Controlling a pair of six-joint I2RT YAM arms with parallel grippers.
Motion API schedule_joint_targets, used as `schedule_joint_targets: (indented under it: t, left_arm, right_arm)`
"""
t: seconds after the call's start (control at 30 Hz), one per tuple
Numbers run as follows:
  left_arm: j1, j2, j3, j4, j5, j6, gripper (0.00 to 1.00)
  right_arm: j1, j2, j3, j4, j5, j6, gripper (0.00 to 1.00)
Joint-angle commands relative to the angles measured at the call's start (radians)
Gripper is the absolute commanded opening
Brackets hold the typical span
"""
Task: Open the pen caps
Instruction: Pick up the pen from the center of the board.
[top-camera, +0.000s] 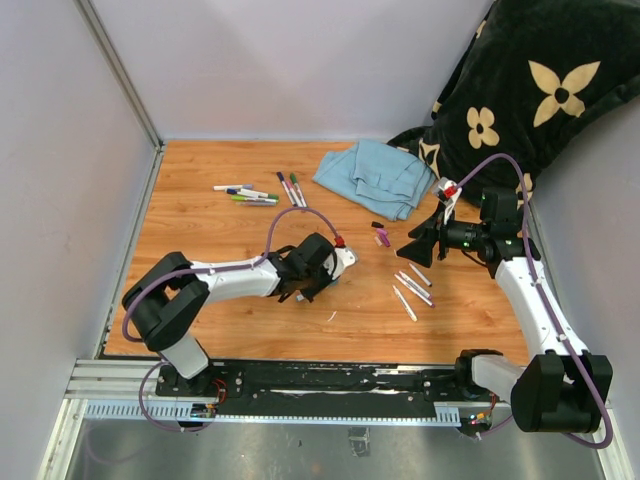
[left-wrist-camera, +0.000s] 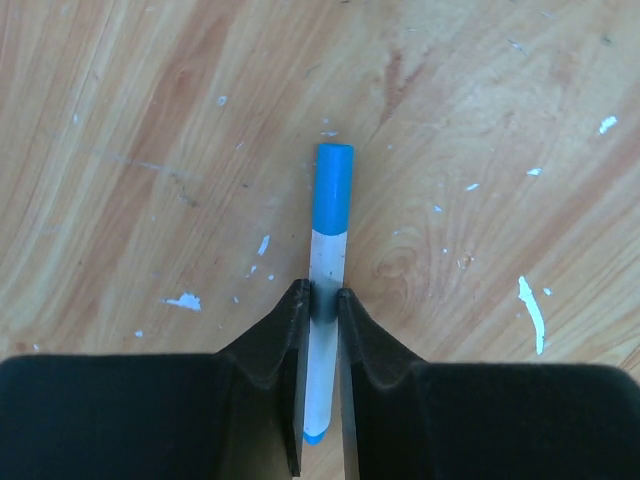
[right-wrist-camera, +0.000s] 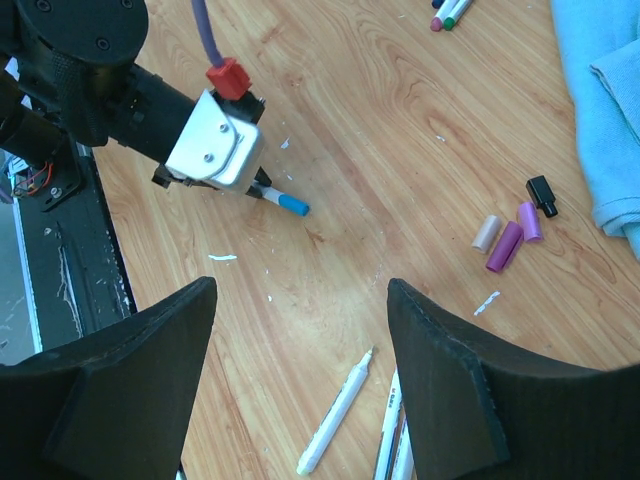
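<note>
My left gripper (left-wrist-camera: 320, 300) has its 2 fingers clamped on the white barrel of a blue-capped marker (left-wrist-camera: 326, 262), which lies flat on the wooden tabletop (left-wrist-camera: 120, 150). The blue cap (left-wrist-camera: 332, 186) is seated on the marker and sticks out just past the fingertips. Neither finger touches it. The barrel's other end, with a small blue plug, runs back between the fingers.

My right gripper (right-wrist-camera: 300, 290) hangs above the wood with its 2 fingers spread wide and nothing between them. In the gap close to those fingers lies an uncapped marker (right-wrist-camera: 338, 415), tip bare, with more white barrels just beside my right finger.

Beyond that finger's tip sit 4 loose caps close together: 2 purple caps (right-wrist-camera: 505, 247), a pale cap (right-wrist-camera: 486, 232) touching one of them, and a black cap (right-wrist-camera: 541, 195) slightly farther out. A light-blue cloth (right-wrist-camera: 600, 110) lies beyond those.

From overhead, a cluster of capped markers (top-camera: 250, 194) rests well beyond my left fingers, near the back of the table.
</note>
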Motion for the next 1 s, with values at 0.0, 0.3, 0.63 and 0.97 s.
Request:
schedule_joint_targets:
  t: [0.0, 0.3, 0.63, 0.97]
  left_arm:
    - [0.006, 0.053, 0.061, -0.097, -0.095, -0.191, 0.2]
    - [0.042, 0.214, 0.183, -0.251, 0.006, -0.239, 0.37]
    - [0.06, 0.247, 0.213, -0.286, 0.007, -0.24, 0.1]
    - [0.117, 0.087, 0.156, -0.028, -0.046, -0.399, 0.0]
  right_arm:
    - [-0.021, -0.013, 0.03, -0.01, -0.024, 0.01, 0.7]
    - [-0.027, -0.021, 0.029, -0.01, -0.026, 0.013, 0.7]
    - [-0.027, -0.021, 0.017, 0.014, -0.049, 0.035, 0.7]
    - [0.052, 0.018, -0.112, 0.276, -0.069, 0.254, 0.73]
